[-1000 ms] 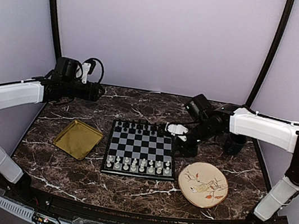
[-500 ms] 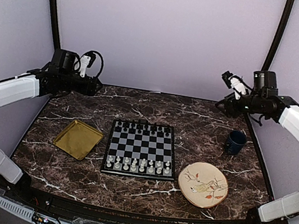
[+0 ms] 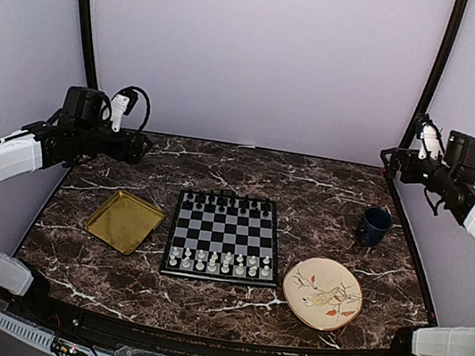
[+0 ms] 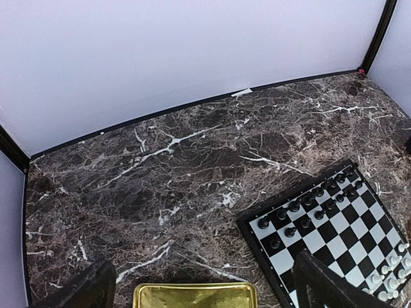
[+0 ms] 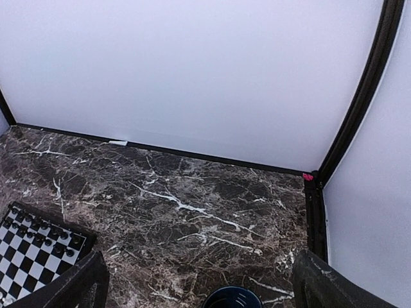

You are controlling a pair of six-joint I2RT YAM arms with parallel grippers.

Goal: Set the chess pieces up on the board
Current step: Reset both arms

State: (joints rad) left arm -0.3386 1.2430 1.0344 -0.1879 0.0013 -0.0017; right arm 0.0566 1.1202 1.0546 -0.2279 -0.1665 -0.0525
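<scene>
Found the board (image 3: 224,237) flat at the middle of the bench (image 3: 308,189), with the white chess pieces (image 3: 220,262) lined along its two near rows. Found the left gripper (image 4: 207,263) and right gripper (image 5: 199,256) high near the rear corners, well apart from it, both spread wide, gripping nothing.

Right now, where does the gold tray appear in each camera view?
Top external: gold tray left of centre, beside the board.
Left wrist: bottom edge, left of centre.
Right wrist: not in it.
Shared landmark: the board, seen in all three views.
</scene>
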